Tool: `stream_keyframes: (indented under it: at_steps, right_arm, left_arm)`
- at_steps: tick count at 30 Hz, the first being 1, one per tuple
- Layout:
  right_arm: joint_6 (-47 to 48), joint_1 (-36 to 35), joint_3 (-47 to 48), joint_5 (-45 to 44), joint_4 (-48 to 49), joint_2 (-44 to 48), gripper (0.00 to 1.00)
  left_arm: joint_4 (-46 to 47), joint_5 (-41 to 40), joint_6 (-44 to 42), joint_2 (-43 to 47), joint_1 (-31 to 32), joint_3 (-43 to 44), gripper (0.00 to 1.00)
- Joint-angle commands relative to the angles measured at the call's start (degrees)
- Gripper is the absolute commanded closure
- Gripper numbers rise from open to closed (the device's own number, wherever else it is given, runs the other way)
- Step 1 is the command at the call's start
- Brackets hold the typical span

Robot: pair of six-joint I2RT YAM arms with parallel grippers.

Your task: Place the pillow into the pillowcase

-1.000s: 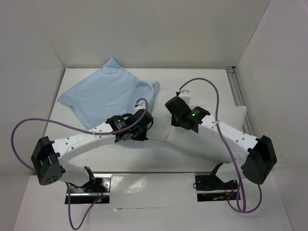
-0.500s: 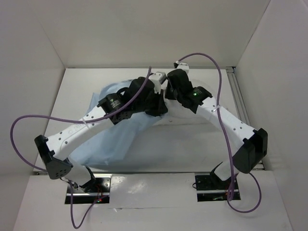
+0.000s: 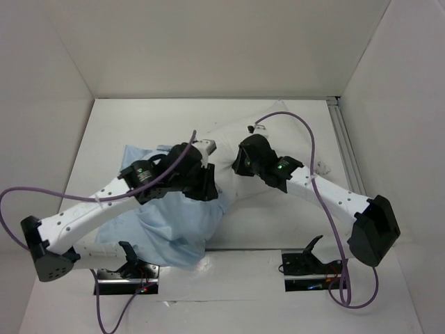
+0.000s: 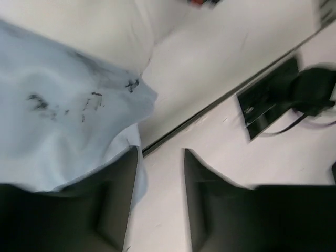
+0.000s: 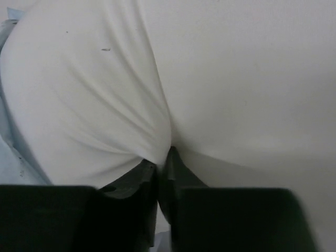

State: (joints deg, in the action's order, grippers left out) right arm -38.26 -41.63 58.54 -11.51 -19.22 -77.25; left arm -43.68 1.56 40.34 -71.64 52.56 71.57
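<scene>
The pillowcase [image 3: 174, 229] is a wrinkled light blue heap at the front left, and its edge lies below my left gripper [image 3: 207, 186]. In the left wrist view the cloth [image 4: 68, 121] lies beyond the left finger [image 4: 113, 210]. The jaws of the left gripper [image 4: 160, 173] stand apart with bare table between them. The white pillow [image 3: 268, 209] lies across the middle and right. My right gripper [image 3: 238, 163] is shut on a pinch of pillow fabric [image 5: 105, 94] at its left end [image 5: 164, 157]. A strip of pillowcase [image 5: 8, 152] shows beside it.
Black base plates [image 3: 309, 268] sit at the near table edge; one shows in the left wrist view [image 4: 268, 105]. Purple cables loop over both arms. A metal rail [image 3: 344, 139] runs along the right wall. White walls close in the back and sides.
The pillowcase lay flat at the back left; it now lies bunched at the front left, drawn there with my left arm. My right gripper rose toward the back with the pillow end, then came back a little.
</scene>
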Motion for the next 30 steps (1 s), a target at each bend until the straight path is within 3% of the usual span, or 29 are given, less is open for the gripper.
stream_keyframes:
  at_steps: [1, 2, 3, 5, 6, 7, 9, 10, 14, 18, 25, 30]
  right_arm:
    - [1.43, -0.3, 2.45, -0.26, -0.1, 1.14, 0.76]
    - [2.04, -0.3, 3.06, -1.49, -0.81, 1.14, 0.5]
    - [3.44, -0.3, 3.94, -1.5, -1.51, 1.14, 0.41]
    - [4.68, -0.3, 5.52, -2.99, -2.57, 1.76, 0.28]
    - [5.73, -0.3, 6.14, -3.78, -3.88, 1.76, 0.18]
    - [6.26, -0.3, 7.01, -4.31, -4.76, 1.76, 0.15]
    - [7.4, -0.3, 9.56, -6.24, -6.26, 1.06, 0.11]
    - [8.72, -0.3, 10.62, -7.38, -8.01, 1.05, 0.08]
    - [13.2, 1.62, 18.68, -16.24, -15.03, -2.1, 0.04]
    - [16.02, 6.02, 23.79, -18.2, -17.08, -4.83, 0.0]
    - [18.92, 17.7, 26.79, -12.23, -17.95, -7.73, 0.0]
    - [20.06, 20.35, 28.9, -11.7, -18.48, -10.46, 0.0]
  left_arm:
    - [-4.92, -8.31, 1.59, 4.92, -0.08, 5.85, 0.61]
    - [-5.44, -10.42, 2.28, 6.32, -0.61, 7.17, 0.68]
    - [-5.97, -14.36, 3.07, 6.86, -1.13, 7.18, 0.74]
    - [-6.59, -17.72, 3.69, 7.47, -4.8, 7.88, 0.71]
    - [-6.59, -19.91, 3.7, 7.48, -6.74, 7.88, 0.55]
    - [-6.59, -20.63, 3.7, 6.69, -9.03, 7.88, 0.3]
    - [-6.59, -20.64, 3.7, 4.67, -17.6, 7.88, 0.13]
    - [-6.59, -19.24, 2.91, 1.62, -20.79, 7.88, 0.09]
    - [-4.84, -11.0, 0.89, -8.31, -36.69, 8.41, 0.05]
    - [0.44, -2.72, -1.84, -14.48, -44.0, 9.02, 0.03]
    - [2.11, 3.09, -3.95, -25.73, -46.75, 15.87, 0.13]
    - [2.11, 5.12, -5.8, -30.4, -47.28, 18.34, 0.22]
